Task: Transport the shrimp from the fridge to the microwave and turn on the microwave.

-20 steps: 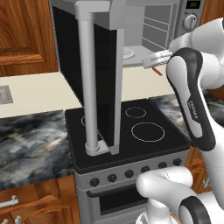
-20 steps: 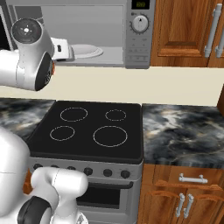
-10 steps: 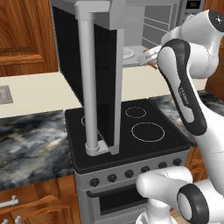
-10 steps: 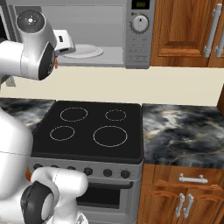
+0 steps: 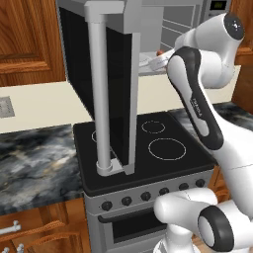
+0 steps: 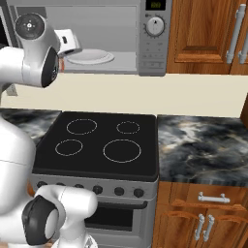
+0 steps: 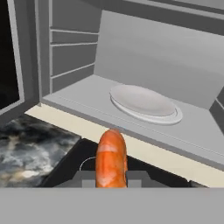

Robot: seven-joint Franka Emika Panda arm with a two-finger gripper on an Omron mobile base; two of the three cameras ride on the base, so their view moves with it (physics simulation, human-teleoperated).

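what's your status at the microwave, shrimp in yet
Fingers shut on shrimp. Shrimp not in yet, held just outside the open microwave, short of its plate. Door swung wide, nothing in the way.

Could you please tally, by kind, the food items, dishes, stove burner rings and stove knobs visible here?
Shrimp, held in the gripper: 1
White plate inside the microwave: 1
Burner rings on the stove: 4
Stove knobs: 6
Total: 12

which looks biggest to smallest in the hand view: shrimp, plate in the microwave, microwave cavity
1. microwave cavity
2. plate
3. shrimp, though it sits nearest the camera, so it looks larger than it is
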